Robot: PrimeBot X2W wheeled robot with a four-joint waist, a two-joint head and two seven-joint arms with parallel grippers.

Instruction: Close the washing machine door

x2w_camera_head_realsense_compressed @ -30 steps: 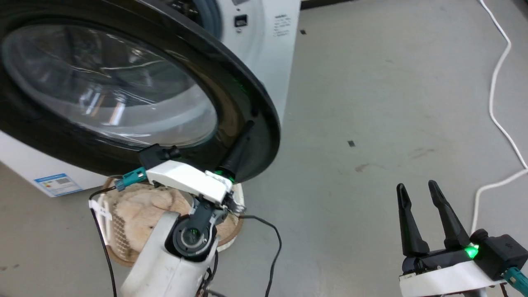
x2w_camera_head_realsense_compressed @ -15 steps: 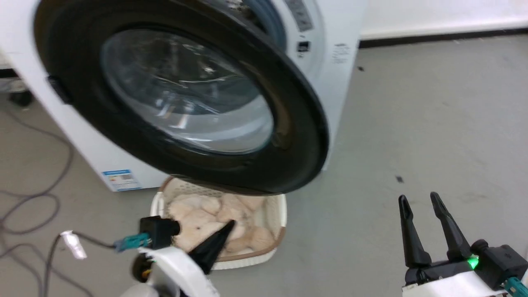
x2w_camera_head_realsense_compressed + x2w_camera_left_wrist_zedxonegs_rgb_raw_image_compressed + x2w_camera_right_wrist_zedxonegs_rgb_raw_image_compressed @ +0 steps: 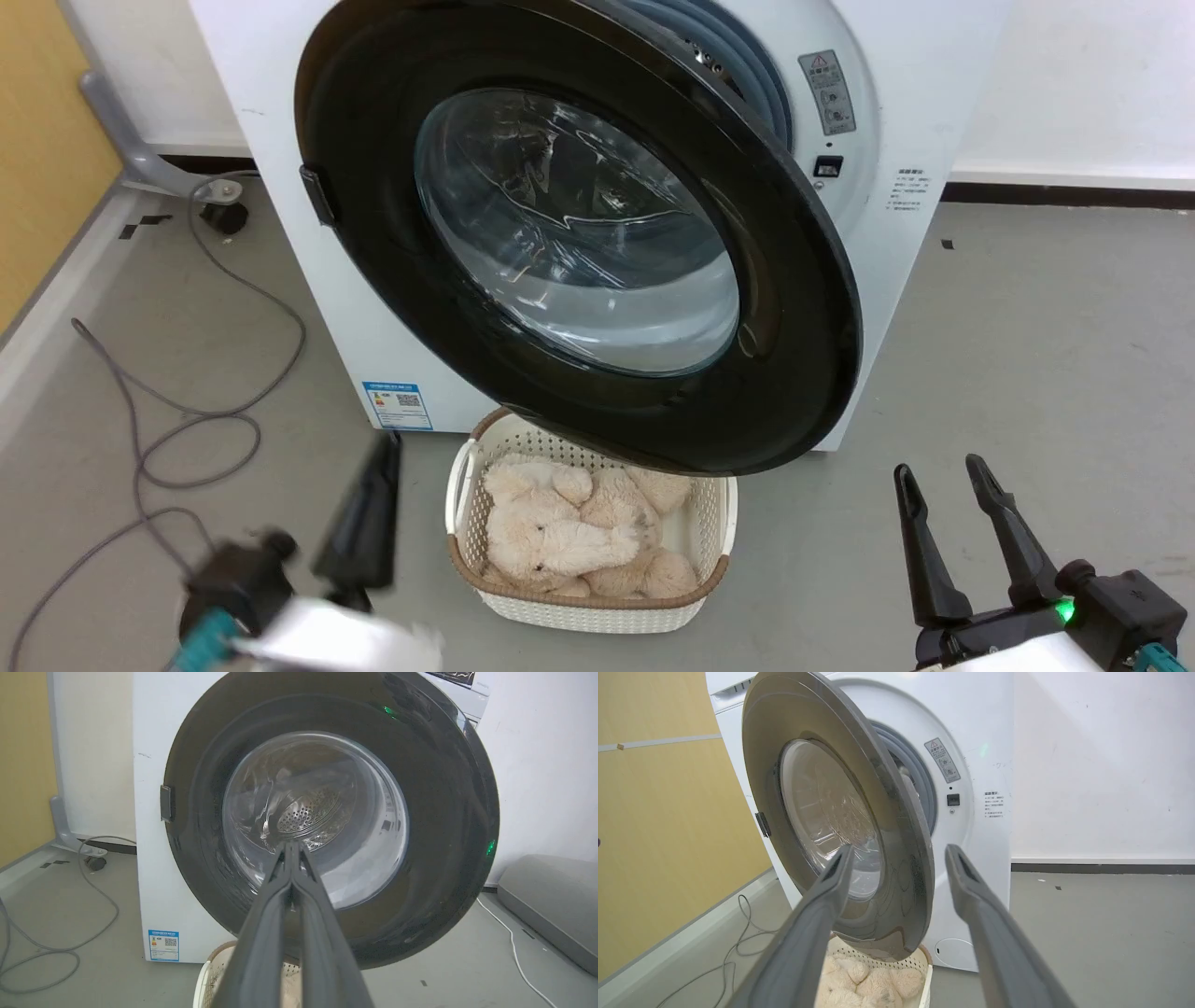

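Note:
The white washing machine [image 3: 896, 233] stands against the wall. Its round black-rimmed door [image 3: 803, 308] with the clear glass bowl [image 3: 579, 233] hangs partly ajar, hinged at the left, and a gap at the right shows the grey rubber gasket [image 3: 747, 70]. My left gripper [image 3: 387, 448] is shut and blurred at the lower left, well back from the door. In the left wrist view that gripper [image 3: 290, 845] points at the door [image 3: 444, 812]. My right gripper [image 3: 938, 471] is open at the lower right, holding nothing. In the right wrist view the door's [image 3: 896, 812] free edge lies between its fingers [image 3: 831, 882], farther off.
A white perforated basket [image 3: 714, 532] of beige plush toys [image 3: 560, 532] sits on the floor under the door. Grey cables [image 3: 140, 411] loop on the floor at left. A yellow wall [image 3: 47, 140] stands at left, and grey floor opens to the right.
The head camera has pulled back and up, so more of the machine shows. My left gripper has left the door's lower rim and dropped low left; the door stands about as far open as before.

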